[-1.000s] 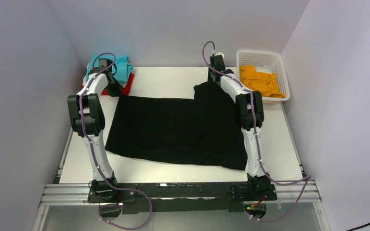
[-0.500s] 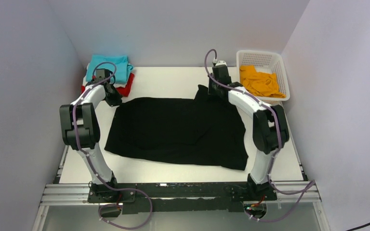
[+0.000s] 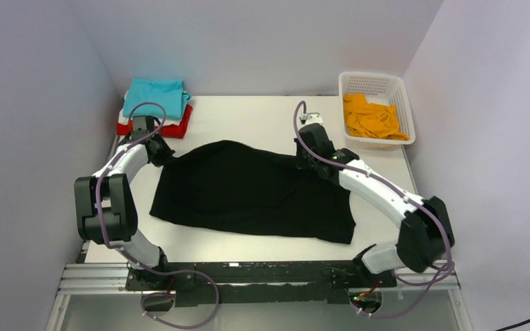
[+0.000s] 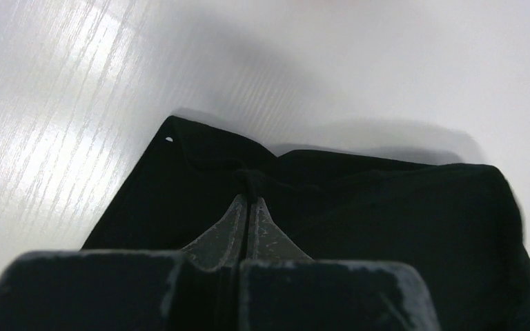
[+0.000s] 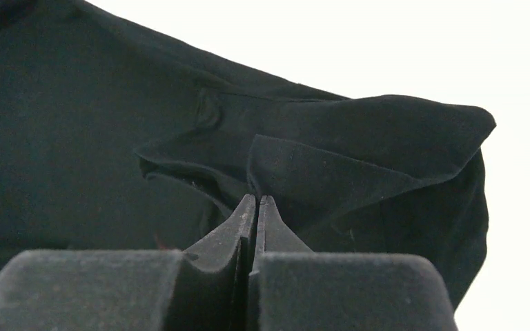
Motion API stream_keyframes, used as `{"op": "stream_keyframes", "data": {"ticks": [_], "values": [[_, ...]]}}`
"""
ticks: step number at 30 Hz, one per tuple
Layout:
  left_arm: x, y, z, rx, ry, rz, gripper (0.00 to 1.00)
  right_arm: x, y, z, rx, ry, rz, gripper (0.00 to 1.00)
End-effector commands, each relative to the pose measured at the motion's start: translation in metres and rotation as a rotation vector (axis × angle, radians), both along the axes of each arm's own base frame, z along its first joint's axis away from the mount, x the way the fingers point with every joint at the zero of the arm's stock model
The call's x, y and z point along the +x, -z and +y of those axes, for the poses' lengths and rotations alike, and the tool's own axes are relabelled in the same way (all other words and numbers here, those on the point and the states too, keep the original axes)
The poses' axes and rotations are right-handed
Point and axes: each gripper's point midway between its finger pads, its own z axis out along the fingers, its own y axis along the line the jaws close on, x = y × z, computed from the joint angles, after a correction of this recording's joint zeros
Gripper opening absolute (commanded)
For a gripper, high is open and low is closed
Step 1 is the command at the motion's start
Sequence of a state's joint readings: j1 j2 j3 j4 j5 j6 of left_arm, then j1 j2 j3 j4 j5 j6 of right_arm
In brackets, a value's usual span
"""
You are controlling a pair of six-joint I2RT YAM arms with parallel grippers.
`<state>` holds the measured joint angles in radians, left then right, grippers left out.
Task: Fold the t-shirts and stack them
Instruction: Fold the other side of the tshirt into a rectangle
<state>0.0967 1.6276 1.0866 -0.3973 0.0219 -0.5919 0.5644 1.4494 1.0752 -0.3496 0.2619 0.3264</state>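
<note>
Plainly the left claw (image 4: 248,201) and right claw (image 5: 257,200) pinch the black t-shirt (image 3: 248,193) — tips lost in dark folds.

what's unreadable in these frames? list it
- Top view: both claw tips, covered by their own wrists; wrist views show left claw and right claw shut on the black t-shirt.
- Top view: layers under the teal shirt; only the white and red shirt edges show.
- Top view: whether the orange cloth in the basket is one shirt; crumpled.
- Wrist views: neck and sleeves; black folds blend.
</note>
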Motion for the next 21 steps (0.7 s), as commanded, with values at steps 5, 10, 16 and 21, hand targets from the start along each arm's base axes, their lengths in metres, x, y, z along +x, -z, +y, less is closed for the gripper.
{"op": "stream_keyframes", "data": {"ticks": [5,10,16,21], "values": [[0.002,-0.033,0.002,0.049,0.024,-0.154,0.00,-0.063,-0.024,-0.019,0.052,0.009,0.041,0.00],[-0.007,-0.040,0.010,0.084,-0.013,-0.180,0.00,-0.092,-0.026,-0.013,0.104,-0.072,0.101,0.00],[-0.019,-0.032,0.019,0.120,-0.056,-0.164,0.01,-0.116,-0.010,-0.008,0.113,-0.141,0.169,0.00],[-0.026,-0.019,0.027,0.128,-0.095,-0.137,0.11,-0.142,0.018,-0.003,0.137,-0.183,0.261,0.00]]}}
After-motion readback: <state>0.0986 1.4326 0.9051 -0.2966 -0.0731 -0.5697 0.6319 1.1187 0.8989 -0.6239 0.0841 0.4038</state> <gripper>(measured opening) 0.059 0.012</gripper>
